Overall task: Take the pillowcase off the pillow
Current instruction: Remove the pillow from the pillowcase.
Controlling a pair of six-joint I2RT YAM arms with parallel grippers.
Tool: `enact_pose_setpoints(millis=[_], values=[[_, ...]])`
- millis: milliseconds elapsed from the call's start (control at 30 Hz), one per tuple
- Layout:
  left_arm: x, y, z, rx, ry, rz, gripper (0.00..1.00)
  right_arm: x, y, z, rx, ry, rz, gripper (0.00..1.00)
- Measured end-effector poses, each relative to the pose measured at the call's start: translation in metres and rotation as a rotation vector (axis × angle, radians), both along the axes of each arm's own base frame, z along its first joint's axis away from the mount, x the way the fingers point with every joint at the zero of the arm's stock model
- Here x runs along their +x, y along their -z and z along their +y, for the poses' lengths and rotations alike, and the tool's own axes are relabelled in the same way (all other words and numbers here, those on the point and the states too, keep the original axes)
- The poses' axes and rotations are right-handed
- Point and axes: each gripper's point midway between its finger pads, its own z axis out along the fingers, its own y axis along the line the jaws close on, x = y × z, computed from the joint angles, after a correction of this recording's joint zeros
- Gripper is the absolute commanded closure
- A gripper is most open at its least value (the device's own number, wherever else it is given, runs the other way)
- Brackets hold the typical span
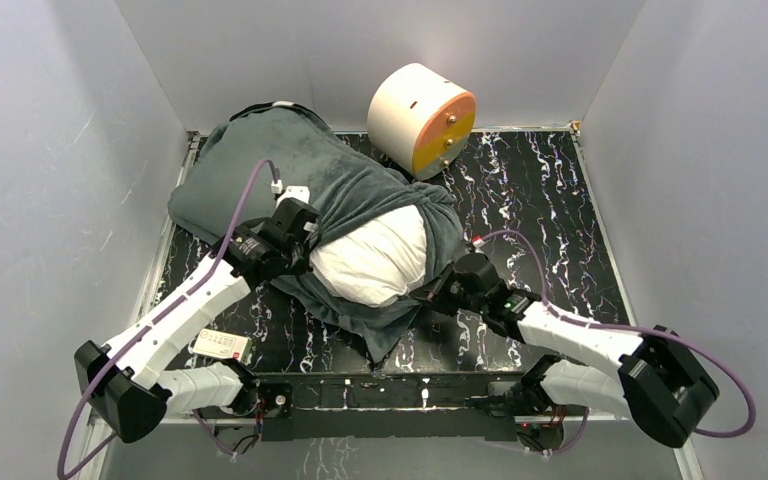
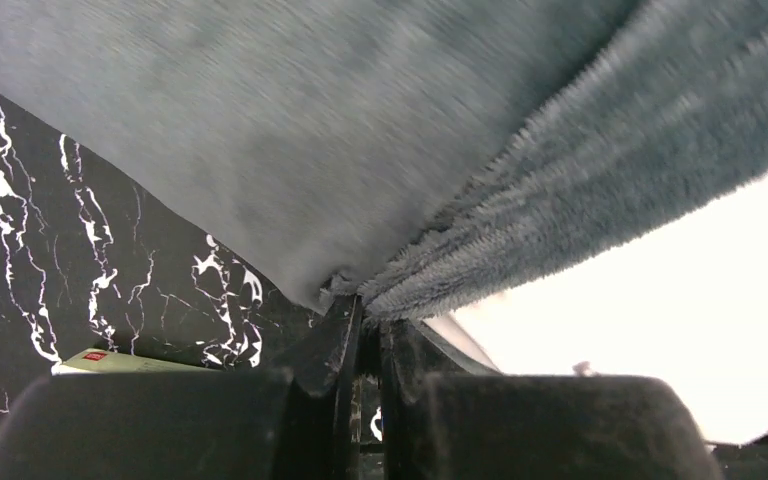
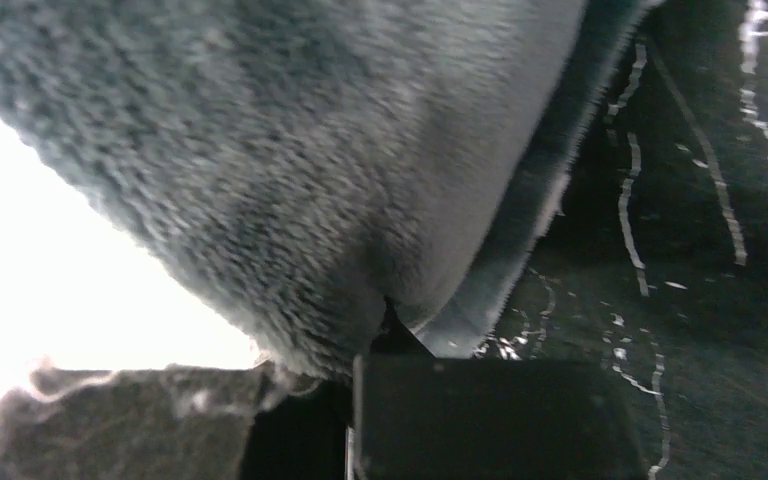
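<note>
The dark grey plush pillowcase (image 1: 300, 170) lies across the table's left half, bunched back near its open end. The white pillow (image 1: 372, 262) bulges out of that opening toward the arms. My left gripper (image 1: 307, 242) sits at the opening's left edge, and in the left wrist view it (image 2: 365, 303) is shut on a fold of the pillowcase (image 2: 310, 150) beside the bright pillow (image 2: 660, 330). My right gripper (image 1: 440, 292) is at the opening's right edge. The right wrist view shows it (image 3: 390, 322) shut on the pillowcase hem (image 3: 310, 170), with the pillow (image 3: 40, 280) to the left.
A cream-and-orange cylinder (image 1: 422, 120) lies on its side at the back of the black marbled table (image 1: 540, 210). A small white card-like object (image 1: 222, 346) lies by the left arm near the front edge. Grey walls enclose three sides.
</note>
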Motion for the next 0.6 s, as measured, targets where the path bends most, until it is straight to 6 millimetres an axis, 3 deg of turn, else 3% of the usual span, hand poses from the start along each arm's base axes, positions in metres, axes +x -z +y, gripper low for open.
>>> enact_pose_setpoints(millis=[200, 333, 433, 500, 600], values=[[0.018, 0.016, 0.024, -0.043, -0.103, 0.037, 1.0, -0.008, 0.007, -0.013, 0.09, 0.002, -0.017, 1.0], [0.018, 0.037, 0.018, -0.083, -0.064, 0.099, 0.98, -0.01, 0.018, -0.01, 0.081, -0.028, 0.003, 1.0], [0.015, 0.047, 0.011, -0.114, -0.015, 0.136, 0.78, -0.009, 0.025, -0.006, 0.059, -0.062, 0.026, 1.0], [0.013, 0.046, 0.007, -0.137, 0.014, 0.137, 0.57, -0.006, 0.026, -0.002, 0.045, -0.086, 0.03, 1.0], [0.007, 0.032, 0.006, -0.166, 0.039, 0.103, 0.43, -0.004, 0.023, -0.001, 0.033, -0.103, 0.023, 1.0]])
